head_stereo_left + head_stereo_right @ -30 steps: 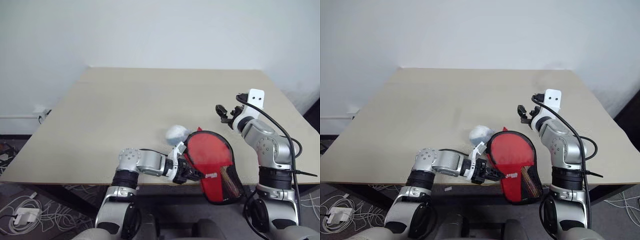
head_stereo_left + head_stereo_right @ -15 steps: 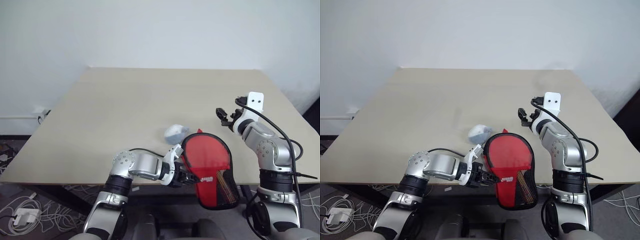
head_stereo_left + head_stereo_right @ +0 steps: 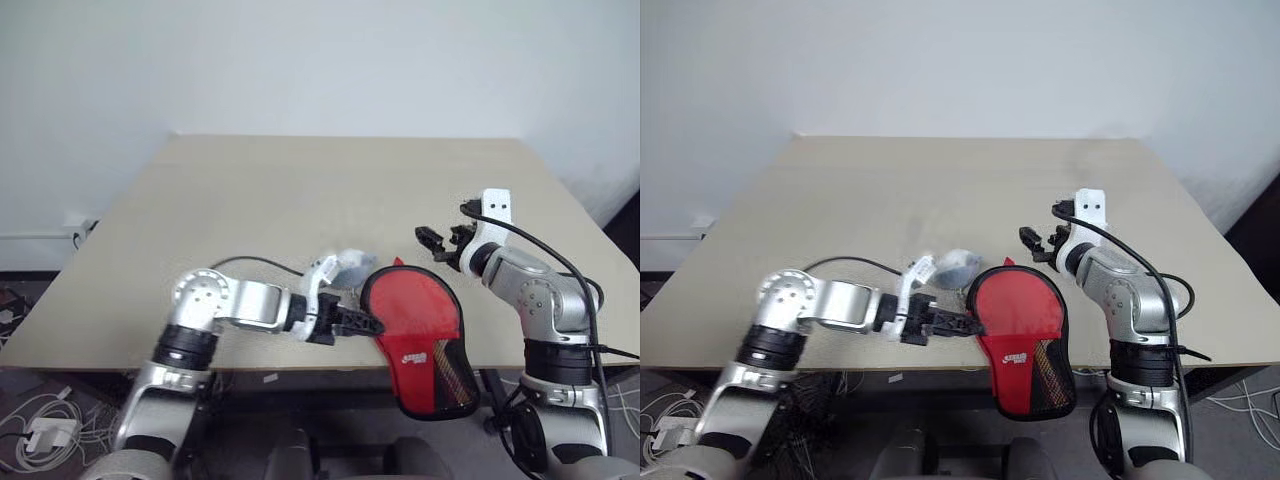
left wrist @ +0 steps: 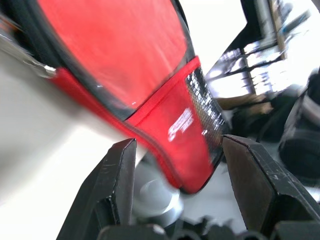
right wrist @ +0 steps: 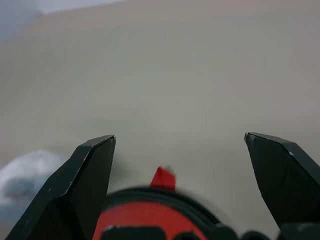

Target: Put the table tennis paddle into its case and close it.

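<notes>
The case (image 3: 412, 312), red with black zip edging and a mesh panel, lies at the table's front edge, its narrow end hanging over the edge. A light-brown shape shows through the mesh; I cannot tell whether it is the table tennis paddle, which is otherwise hidden. My left gripper (image 3: 368, 324) points at the case's left rim with its fingers open, and nothing is between them. In the left wrist view the case (image 4: 125, 65) lies just past the fingertips (image 4: 125, 150). My right gripper (image 3: 438, 246) hovers open just beyond the case's round end.
A small pale grey-blue wad (image 3: 352, 265) lies on the beige table (image 3: 250, 200), close to the case's upper left and just behind my left wrist. Cables and a power adapter (image 3: 40, 430) lie on the floor at the left.
My left gripper has opened, let go of the case's edge and drawn back to the left and up. The case has settled a little to the left. My right gripper has edged left toward the case.
</notes>
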